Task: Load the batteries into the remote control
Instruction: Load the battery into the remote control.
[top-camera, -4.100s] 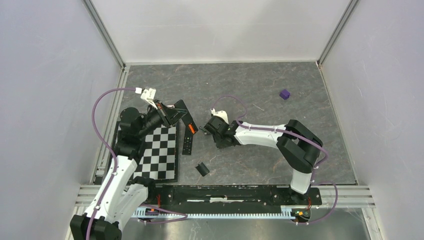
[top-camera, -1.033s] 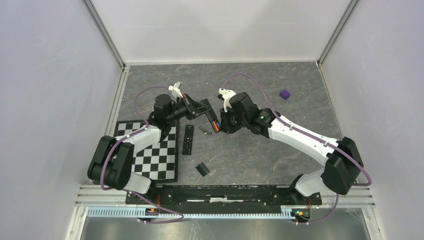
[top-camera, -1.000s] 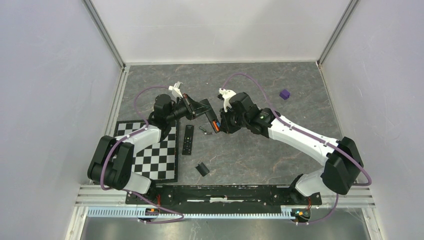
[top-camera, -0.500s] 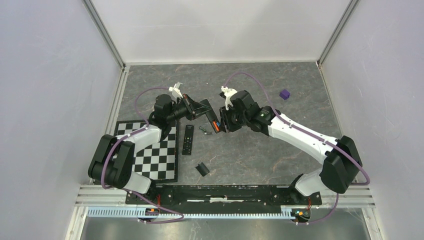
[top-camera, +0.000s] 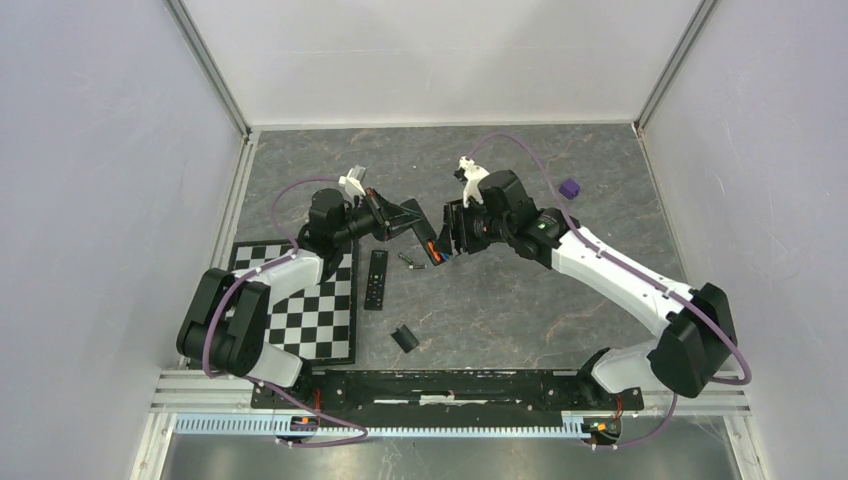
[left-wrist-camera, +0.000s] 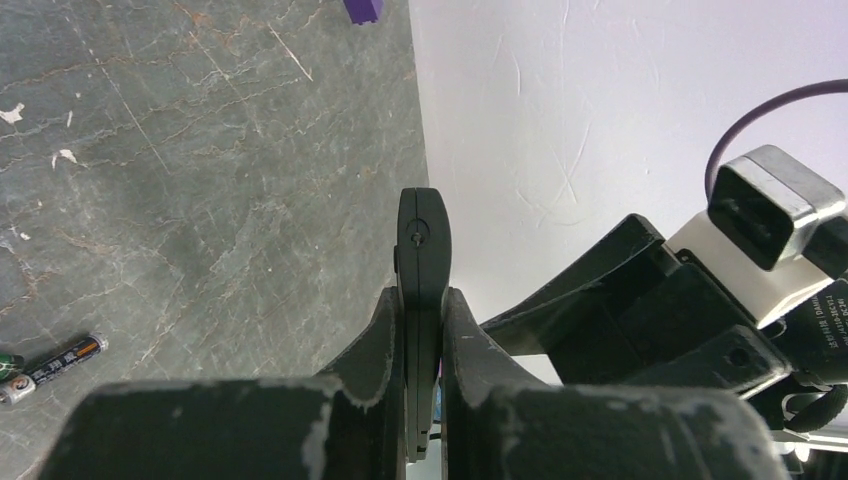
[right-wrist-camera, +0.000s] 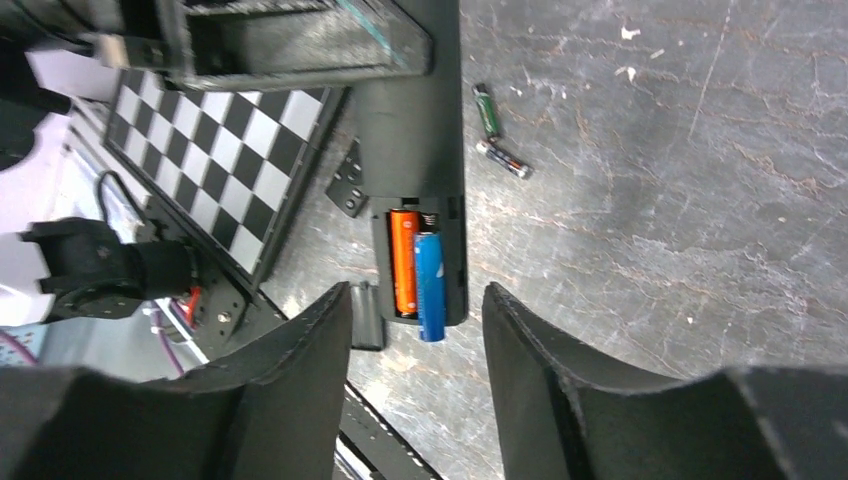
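My left gripper (top-camera: 397, 219) is shut on the black remote control (top-camera: 418, 236) and holds it above the table, with the bay end toward the right arm. From the left wrist the remote control (left-wrist-camera: 422, 250) shows edge-on between the shut fingers (left-wrist-camera: 375, 345). Both batteries lie in the open bay: the orange one (right-wrist-camera: 403, 262) sits inside, while the blue one (right-wrist-camera: 429, 285) juts past the end edge. My right gripper (right-wrist-camera: 418, 298) is open just off that end, holding nothing. From above it (top-camera: 448, 238) is beside the batteries (top-camera: 432, 249).
A twin black remote (top-camera: 375, 279) lies by the chessboard (top-camera: 315, 310). The small black cover (top-camera: 404, 338) lies nearer the bases. Two loose batteries (right-wrist-camera: 505, 160) lie on the grey table under the held remote. A purple cube (top-camera: 570, 188) sits at the back right.
My right gripper has opened and risen to just off the remote's end. The blue battery stays in the bay. The left arm has moved down and to the right.
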